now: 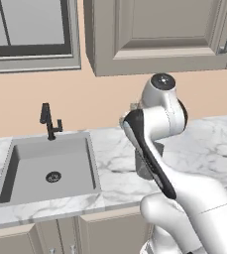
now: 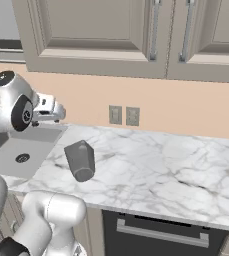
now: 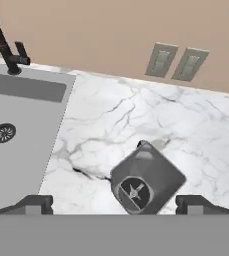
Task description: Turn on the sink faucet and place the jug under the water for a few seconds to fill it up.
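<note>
Currently your claw (image 3: pixel 114 202) hangs wide open, holding nothing, high above the counter, up and to the left of the jug; sink faucet (image 3: pixel 3 42) sits well off to its left, dry.

The sink (image 1: pixel 16 163) is set in the counter (image 2: pixel 176 165); the sink faucet (image 1: pixel 49 121) stands behind its back rim; the jug (image 2: pixel 80 160) sits on the counter just right of the sink — apart from it; 2 wall outlets (image 2: pixel 124 115) lie behind the jug.
</note>
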